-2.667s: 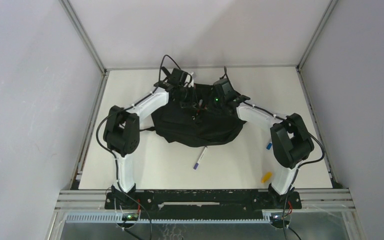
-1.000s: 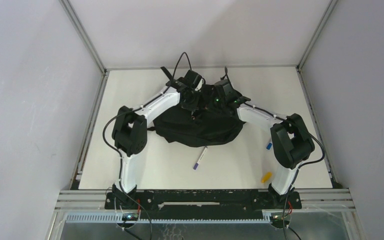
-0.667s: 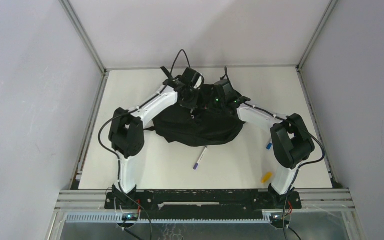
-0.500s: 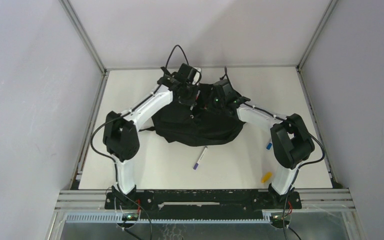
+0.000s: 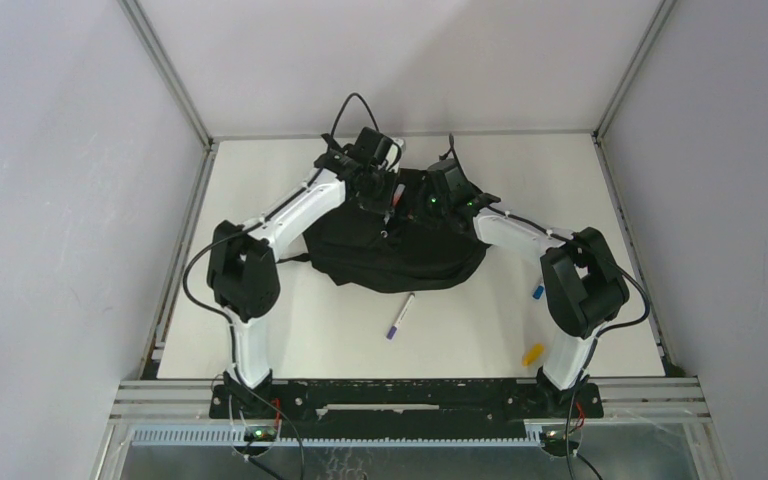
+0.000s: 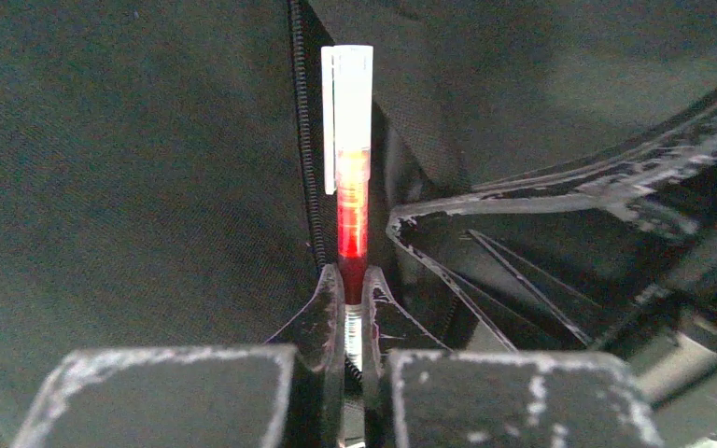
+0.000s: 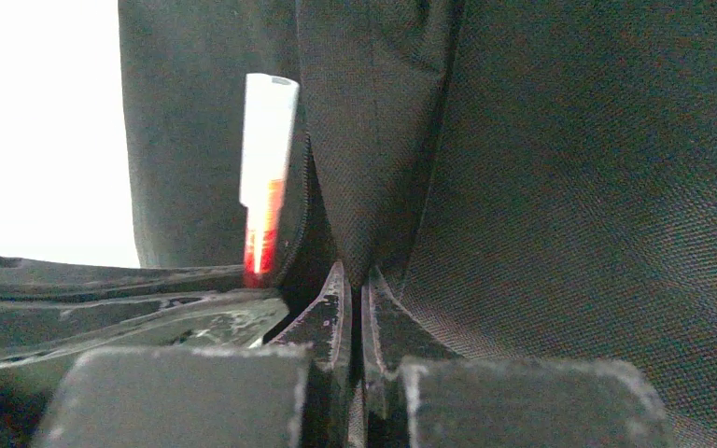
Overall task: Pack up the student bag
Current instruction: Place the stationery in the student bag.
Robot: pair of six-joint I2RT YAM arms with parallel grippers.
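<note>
The black student bag [image 5: 400, 245] lies in the middle of the table. My left gripper [image 6: 352, 280] is shut on a red marker with a white cap [image 6: 351, 149], held over the bag's zip edge; the gripper sits over the bag's opening. My right gripper [image 7: 355, 280] is shut on a fold of the bag's black fabric [image 7: 373, 159], near the bag's middle. The red marker also shows in the right wrist view [image 7: 265, 177], just left of my right fingers.
A purple-capped pen [image 5: 399, 317] lies on the white table in front of the bag. A blue-tipped pen [image 5: 537, 291] and a yellow object [image 5: 532, 353] lie near the right arm. Grey walls enclose the table on three sides.
My left arm swung right over the bag, then stayed over the bag's opening with the marker. The right arm has stayed holding the fabric.
</note>
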